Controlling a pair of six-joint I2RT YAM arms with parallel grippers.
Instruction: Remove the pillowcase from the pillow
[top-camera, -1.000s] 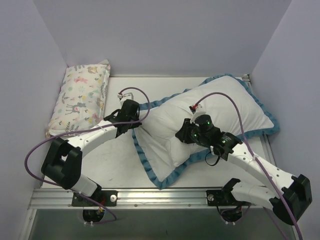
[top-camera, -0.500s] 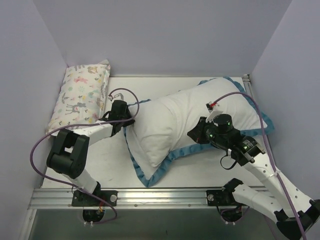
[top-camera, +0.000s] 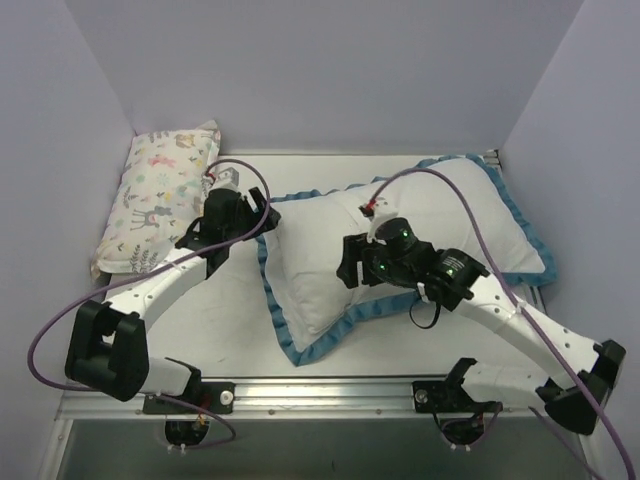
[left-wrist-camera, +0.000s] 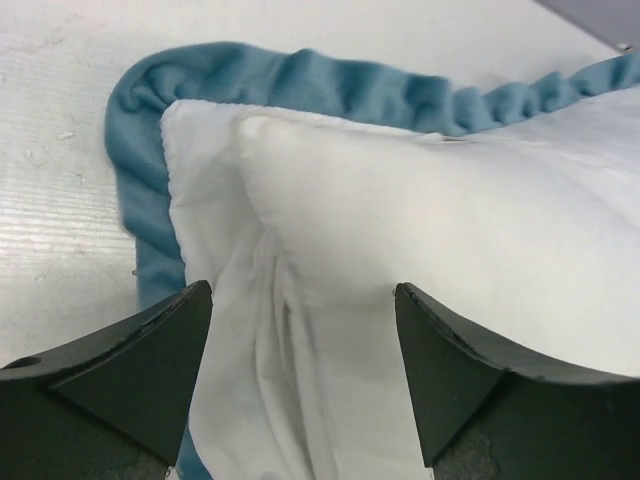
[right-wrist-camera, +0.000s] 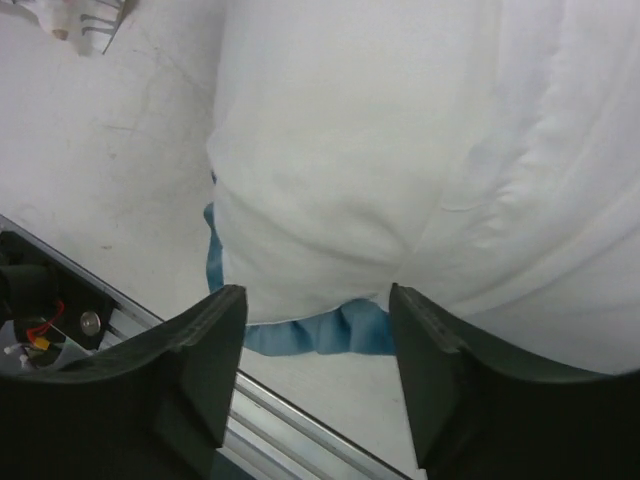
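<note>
The pillowcase (top-camera: 420, 235) lies across the table with its plain white face up and its teal frill (top-camera: 300, 352) around the edge. The pillow bulges it from inside. In the left wrist view a plump white corner (left-wrist-camera: 430, 200) rests on a flatter white layer (left-wrist-camera: 205, 190) inside the frill (left-wrist-camera: 330, 85); whether it is bare pillow I cannot tell. My left gripper (top-camera: 264, 213) (left-wrist-camera: 302, 292) stands open at the cover's left corner, holding nothing. My right gripper (top-camera: 349, 268) (right-wrist-camera: 315, 295) hangs open over the cover's near edge, frill (right-wrist-camera: 320, 335) showing between its fingers.
A small pastel animal-print pillow (top-camera: 165, 195) leans at the back left against the wall. A metal rail (top-camera: 330, 390) (right-wrist-camera: 70, 300) runs along the near edge. Purple walls close in the left, back and right sides.
Both grippers have opened and let go of the fabric. The left one moved up and away from the corner, the right one moved up. The cover's left end has settled flatter.
</note>
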